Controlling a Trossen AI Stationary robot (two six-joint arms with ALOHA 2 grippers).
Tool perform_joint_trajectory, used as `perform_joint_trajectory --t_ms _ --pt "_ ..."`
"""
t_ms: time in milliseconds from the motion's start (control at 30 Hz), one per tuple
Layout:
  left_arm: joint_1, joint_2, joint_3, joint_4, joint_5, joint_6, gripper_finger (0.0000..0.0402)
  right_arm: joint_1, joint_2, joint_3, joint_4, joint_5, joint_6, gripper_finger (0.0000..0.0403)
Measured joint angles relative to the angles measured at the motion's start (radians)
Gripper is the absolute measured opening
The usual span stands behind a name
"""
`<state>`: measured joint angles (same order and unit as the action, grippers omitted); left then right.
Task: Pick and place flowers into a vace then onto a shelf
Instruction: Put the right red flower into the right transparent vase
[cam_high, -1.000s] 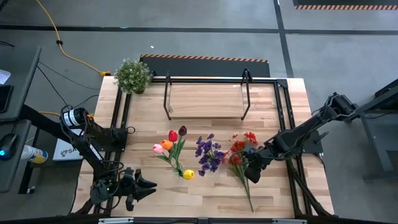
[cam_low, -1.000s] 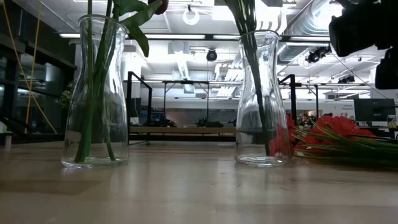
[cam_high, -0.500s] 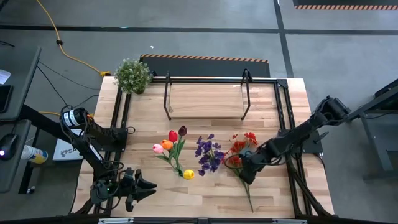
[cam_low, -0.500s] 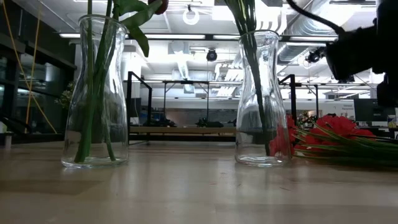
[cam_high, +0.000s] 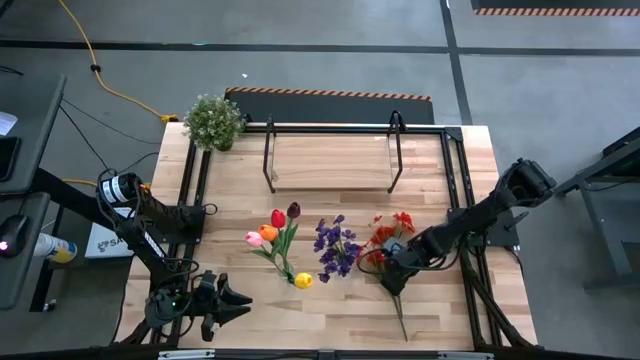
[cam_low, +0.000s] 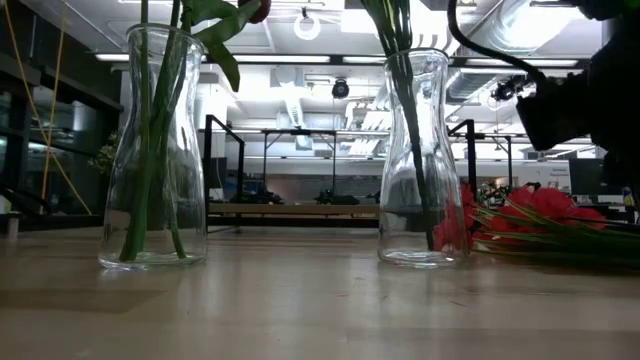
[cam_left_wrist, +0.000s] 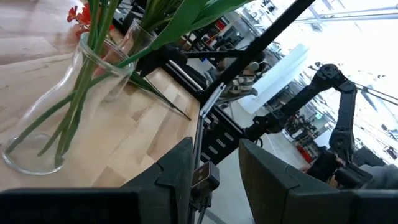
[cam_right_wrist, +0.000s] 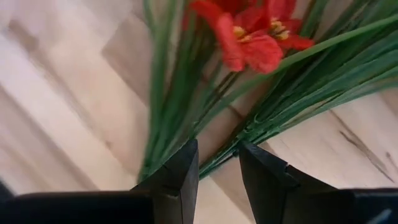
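The right tool (cam_high: 393, 268), fingers spread, hovers over the red spray (cam_high: 385, 245) stems on the tabletop (cam_high: 330, 310). It appears off-centre; closing may miss or scatter stems. The left tool (cam_high: 235, 300) waits, spread.

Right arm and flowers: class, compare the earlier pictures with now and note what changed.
The right gripper moved lower, onto the red flowers, fingers open astride their stems; nothing gripped yet. The flowers, both vases and the left gripper stayed put.
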<state>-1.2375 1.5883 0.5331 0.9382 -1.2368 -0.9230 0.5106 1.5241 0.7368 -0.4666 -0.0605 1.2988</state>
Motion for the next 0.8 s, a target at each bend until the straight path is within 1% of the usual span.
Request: perform_joint_trajectory --t_ms 267,533,667,800 --pt "0.000 0.000 0.000 0.000 0.012 0.000 0.0163 0.000 0.038 0.002 -0.014 0.000 0.011 0.0108" --pt "0.000 0.000 0.000 0.000 0.019 -0.002 0.0163 0.000 0.040 0.003 -0.048 0.025 0.062 0.0105" --pt "0.000 0.000 0.000 0.000 0.019 -0.002 0.0163 0.000 0.039 0.004 -0.090 0.013 0.073 0.0077" --pt "0.000 0.000 0.000 0.000 0.027 -0.002 0.0163 0.000 0.039 0.004 -0.130 -0.006 0.073 0.0028"
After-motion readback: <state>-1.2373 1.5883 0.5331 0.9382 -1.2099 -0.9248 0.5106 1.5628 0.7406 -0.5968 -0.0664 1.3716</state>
